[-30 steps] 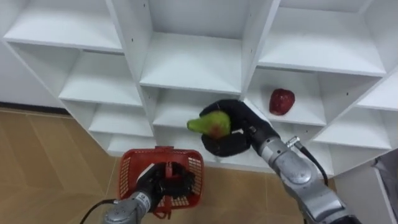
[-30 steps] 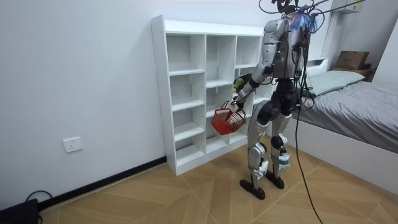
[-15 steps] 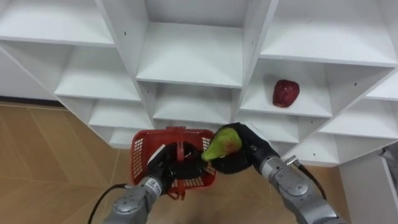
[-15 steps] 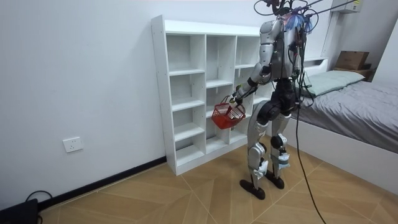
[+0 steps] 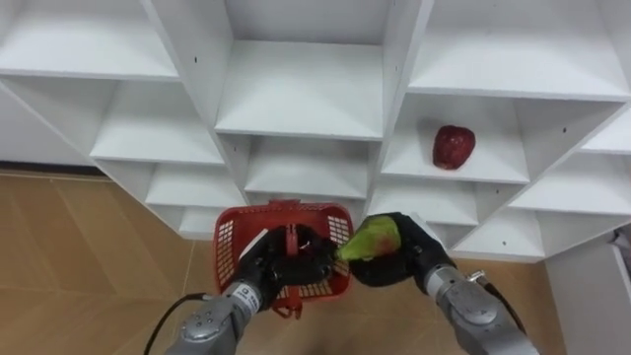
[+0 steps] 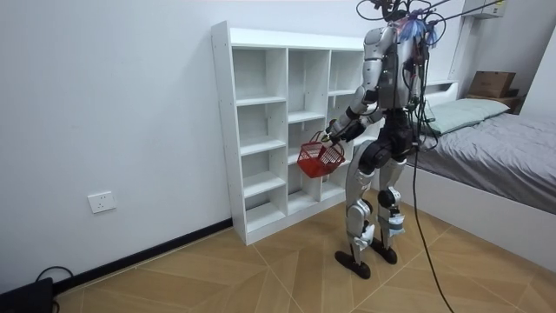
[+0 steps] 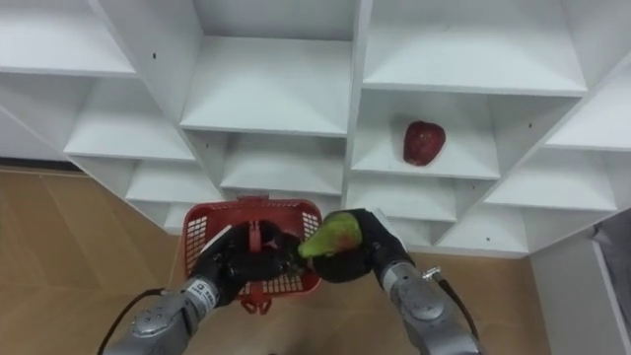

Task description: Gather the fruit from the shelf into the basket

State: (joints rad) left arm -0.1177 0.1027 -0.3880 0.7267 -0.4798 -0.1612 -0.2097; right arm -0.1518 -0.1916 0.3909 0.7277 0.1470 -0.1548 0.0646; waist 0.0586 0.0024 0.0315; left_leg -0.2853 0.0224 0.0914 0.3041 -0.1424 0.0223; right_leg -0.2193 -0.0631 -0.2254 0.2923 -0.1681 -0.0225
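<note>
Stands close before the white cubby shelf (image 5: 306,99), with a bed (image 6: 504,139) at the room view's right. Grips the red mesh basket (image 5: 229,247) by its handle in the left hand (image 5: 258,274), fingers curled round the bar. Clasps a green pear (image 5: 367,240), blushed red, in the right hand (image 5: 409,266), fingers wrapped about it, tip at the basket's right rim. Cannot tell what lies inside the basket behind handle and fingers. Leaves a red apple (image 5: 454,146) alone in a right-hand shelf compartment.
</note>
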